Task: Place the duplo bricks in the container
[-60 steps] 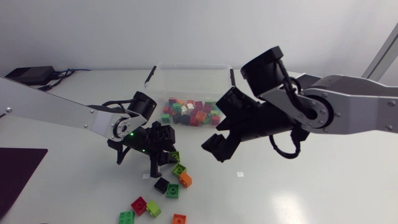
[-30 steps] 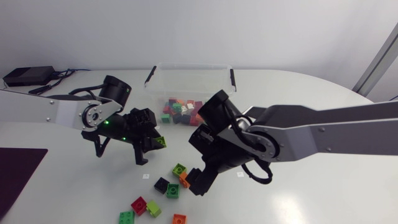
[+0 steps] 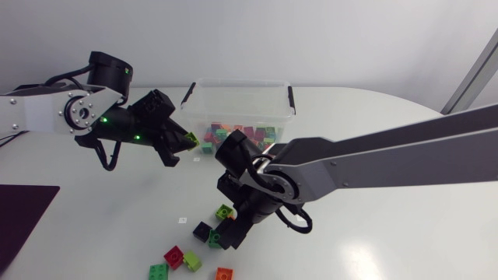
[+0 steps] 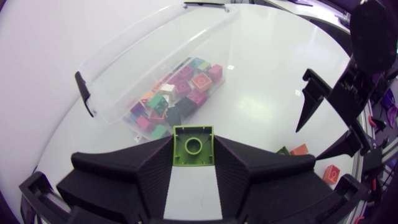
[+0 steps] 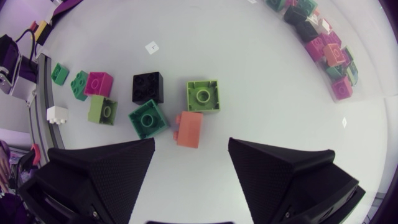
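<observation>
While left gripper [image 4: 193,139] pinches lime brick [image 4: 193,149] by flat sides, right gripper [image 5: 191,144] hangs spread above orange brick [image 5: 188,127]: probably light, rigid, slick plastic; squeeze across opposite walls.

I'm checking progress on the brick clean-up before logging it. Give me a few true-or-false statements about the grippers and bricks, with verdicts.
1. The left gripper is shut on a lime green brick. True.
2. The right gripper holds an orange brick. False: it is open, and that brick lies on the table ahead of it.
3. The container is empty. False: it holds a pile of mixed bricks.
4. A black brick lies on the table ahead of the right gripper. True.
</observation>
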`<state>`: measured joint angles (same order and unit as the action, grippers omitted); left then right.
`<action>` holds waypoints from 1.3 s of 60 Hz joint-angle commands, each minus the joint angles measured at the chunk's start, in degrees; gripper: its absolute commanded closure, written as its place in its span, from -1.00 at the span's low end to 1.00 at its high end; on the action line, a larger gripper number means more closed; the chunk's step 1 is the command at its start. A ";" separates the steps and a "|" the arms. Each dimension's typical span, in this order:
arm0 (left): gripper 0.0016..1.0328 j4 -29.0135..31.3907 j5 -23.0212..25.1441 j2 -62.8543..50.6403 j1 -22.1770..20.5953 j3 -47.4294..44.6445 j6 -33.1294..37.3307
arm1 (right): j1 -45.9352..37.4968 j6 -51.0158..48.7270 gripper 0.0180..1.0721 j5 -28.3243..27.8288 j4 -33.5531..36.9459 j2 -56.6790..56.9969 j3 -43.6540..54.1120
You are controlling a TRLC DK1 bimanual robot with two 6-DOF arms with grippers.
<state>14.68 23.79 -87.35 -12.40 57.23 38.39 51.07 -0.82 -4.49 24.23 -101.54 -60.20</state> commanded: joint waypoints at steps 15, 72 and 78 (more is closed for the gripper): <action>0.64 -4.39 0.64 0.60 1.07 5.79 -10.27 | 0.79 2.75 -0.15 1.42 3.02 -5.60 -4.83; 0.63 -8.79 -0.32 -11.44 -0.16 20.64 -21.17 | -0.27 1.00 0.44 0.71 6.71 1.17 -3.08; 0.62 -9.23 -0.50 -14.43 -0.60 21.96 -21.96 | -0.97 1.00 0.44 0.80 8.91 5.47 -3.16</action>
<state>6.02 23.53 -98.94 -12.25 76.79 18.37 50.87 0.84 -3.62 31.42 -99.57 -64.49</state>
